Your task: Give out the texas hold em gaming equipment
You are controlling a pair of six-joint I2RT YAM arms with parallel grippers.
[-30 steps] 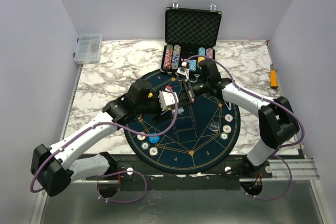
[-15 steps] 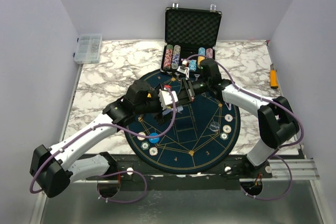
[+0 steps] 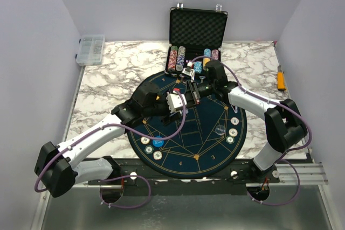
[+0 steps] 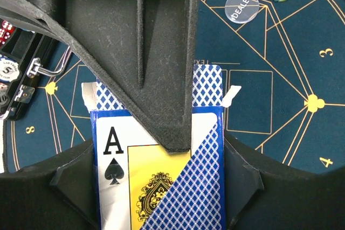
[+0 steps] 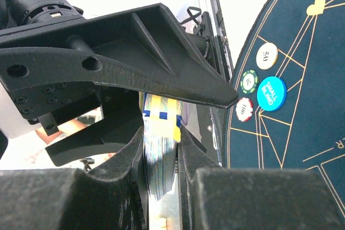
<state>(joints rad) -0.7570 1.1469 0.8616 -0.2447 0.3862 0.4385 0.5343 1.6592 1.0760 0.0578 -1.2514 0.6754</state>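
Left end effector (image 3: 177, 102) shifted right, gripping "A" pack (image 4: 161, 187).

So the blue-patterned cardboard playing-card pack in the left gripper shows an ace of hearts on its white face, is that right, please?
Not quite: only the suit is wrong. The blue-patterned cardboard playing-card pack in the left gripper shows an ace of spades on its white face, a black A above a black spade. The left wrist view shows it plainly.
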